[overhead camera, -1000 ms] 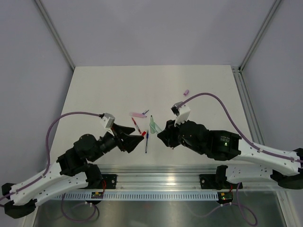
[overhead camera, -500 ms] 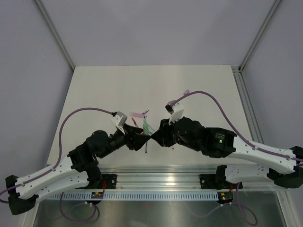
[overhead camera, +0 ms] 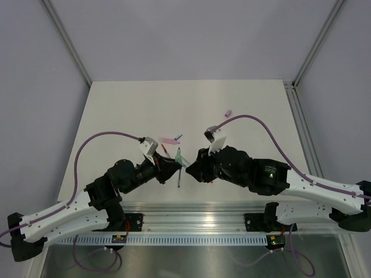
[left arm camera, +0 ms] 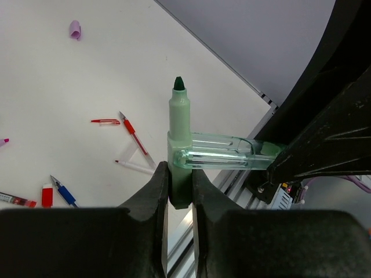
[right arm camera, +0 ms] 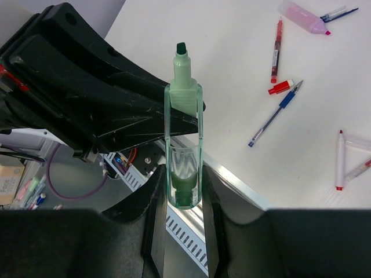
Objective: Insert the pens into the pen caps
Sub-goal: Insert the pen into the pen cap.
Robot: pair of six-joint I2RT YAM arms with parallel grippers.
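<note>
— Where's the green pen (left arm camera: 179, 113)?
— Upright above the table (left arm camera: 58, 87), pinched by its lower body in the left gripper (left arm camera: 179, 174).
— And the right gripper (right arm camera: 183, 174)?
— Clamped on a clear green cap (right arm camera: 184, 145), whose end touches the pen.

cap (left arm camera: 220, 157) beside pen (left arm camera: 179, 119), seemingly touching

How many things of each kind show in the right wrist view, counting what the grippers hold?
thick markers: 2 (green marker, pink marker)
thin pens: 5 (blue pen, blue pen, red pen, red-tipped pen, pale pen at the edge)
caps: 4 (green cap, red cap, clear blue cap, clear cap at the edge)
total: 11
</note>
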